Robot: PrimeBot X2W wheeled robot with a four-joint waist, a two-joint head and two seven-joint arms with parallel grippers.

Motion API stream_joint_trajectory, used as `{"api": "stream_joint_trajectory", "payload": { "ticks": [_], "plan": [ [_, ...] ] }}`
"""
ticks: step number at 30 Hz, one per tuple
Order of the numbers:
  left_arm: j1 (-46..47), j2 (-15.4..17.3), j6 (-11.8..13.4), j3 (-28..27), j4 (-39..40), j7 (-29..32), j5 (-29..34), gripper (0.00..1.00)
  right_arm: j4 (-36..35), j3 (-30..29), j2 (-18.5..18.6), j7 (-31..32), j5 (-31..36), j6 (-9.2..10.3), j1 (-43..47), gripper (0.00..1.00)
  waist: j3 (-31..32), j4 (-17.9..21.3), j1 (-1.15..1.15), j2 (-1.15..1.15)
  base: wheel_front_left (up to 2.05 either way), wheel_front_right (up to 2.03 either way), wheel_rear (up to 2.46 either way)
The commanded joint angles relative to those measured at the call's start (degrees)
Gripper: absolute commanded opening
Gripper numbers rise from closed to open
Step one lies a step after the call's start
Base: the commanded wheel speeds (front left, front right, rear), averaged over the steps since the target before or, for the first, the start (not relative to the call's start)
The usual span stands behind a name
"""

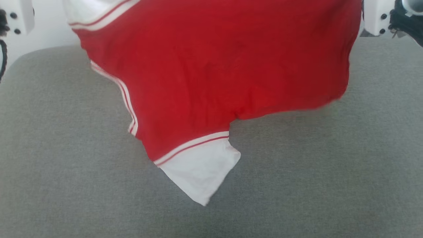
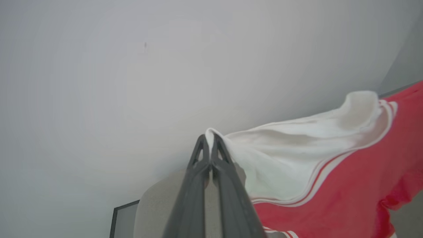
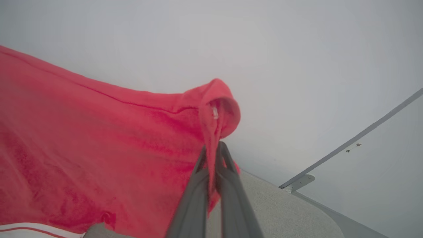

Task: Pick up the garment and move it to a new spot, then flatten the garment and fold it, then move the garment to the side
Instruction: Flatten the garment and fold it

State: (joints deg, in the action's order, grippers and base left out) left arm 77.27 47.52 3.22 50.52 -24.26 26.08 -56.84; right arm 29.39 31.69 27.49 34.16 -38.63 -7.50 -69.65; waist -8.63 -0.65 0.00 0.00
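The garment [image 1: 211,76], a red jersey with white sleeves and red-and-white trim, hangs spread in the air above the grey table [image 1: 66,185]. One white sleeve [image 1: 201,172] dangles lowest, near the table top. In the left wrist view my left gripper [image 2: 209,140] is shut on the edge of a white sleeve [image 2: 281,155]. My right gripper [image 3: 213,148] is shut on a bunched red corner of the garment [image 3: 99,148]. No lettering shows on the face turned to the head camera. Both pale wrists sit at the top corners of the head view.
The grey cloth-covered table spreads under the hanging garment, with rounded far corners [image 1: 29,54]. Behind it stands a plain pale wall [image 2: 132,82]. A grey rail [image 3: 350,142] runs along the wall at the right.
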Motion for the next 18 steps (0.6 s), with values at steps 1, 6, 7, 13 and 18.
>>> {"api": "stream_joint_trajectory", "payload": {
  "ticks": [1,6,7,13,18],
  "plan": [
    [1.93,-0.47,-0.77,0.02,-1.31,-1.16,1.31,0.00,-0.10,-0.52,-0.26,-1.26,1.05,0.02,-0.69,0.00,-0.19,0.57,0.00,0.00,0.00,0.00,0.00],
    [6.91,-3.11,-2.22,-0.24,-7.20,-8.18,5.72,0.00,3.35,-2.97,-1.80,-6.04,4.88,0.02,-2.90,0.00,-3.10,1.29,0.00,0.00,0.00,0.00,0.00],
    [8.17,-3.81,-2.00,-0.75,-8.72,-9.58,6.16,0.00,4.18,-3.62,-2.26,-7.57,5.97,0.03,-4.02,0.00,-4.16,1.50,0.00,0.00,0.00,0.00,0.00],
    [17.37,-8.57,-1.64,-2.18,-18.21,-20.67,10.67,0.00,12.44,-7.46,-6.49,-17.32,13.62,0.03,-10.67,0.00,-10.94,2.06,0.00,0.00,0.00,0.00,0.00],
    [26.31,-11.87,-0.93,-3.41,-24.22,-31.10,14.38,0.00,18.99,-12.19,-8.51,-29.48,22.86,0.04,-17.81,0.00,-16.81,1.86,0.00,0.00,0.00,0.00,0.00]
  ]
}}
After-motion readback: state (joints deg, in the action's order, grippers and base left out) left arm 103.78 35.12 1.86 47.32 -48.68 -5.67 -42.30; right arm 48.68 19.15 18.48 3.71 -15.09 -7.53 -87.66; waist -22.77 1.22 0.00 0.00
